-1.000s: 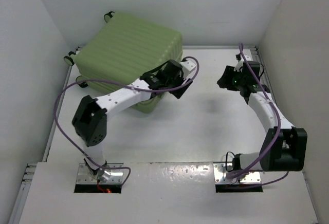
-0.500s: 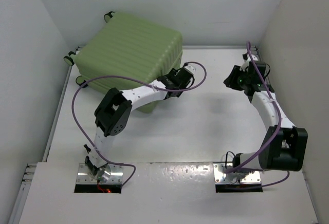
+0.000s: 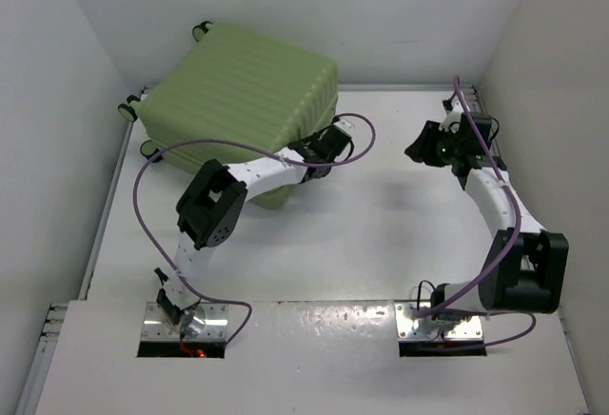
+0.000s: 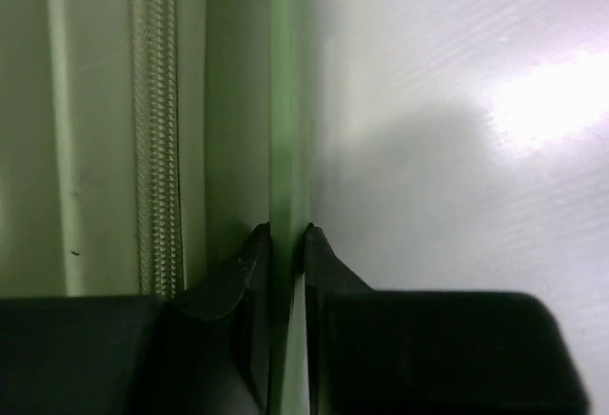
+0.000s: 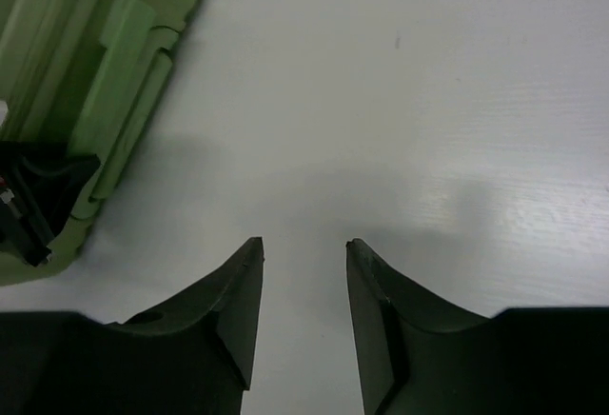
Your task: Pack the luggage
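The luggage, a large light-green ribbed suitcase, lies closed at the back left of the table. My left gripper is at its right side. In the left wrist view the gripper is shut on a thin green side handle of the luggage, beside the zip. My right gripper hovers at the back right, apart from the luggage. In the right wrist view it stands open over bare table, nothing between its fingers, with the luggage at the upper left.
White walls close the table on the left, back and right. The luggage's small wheels stick out near the left wall. Purple cables loop beside each arm.
My left gripper has moved down along the luggage's right side and closed on the thin green side handle. The right gripper has narrowed slightly at the back right and stays open.
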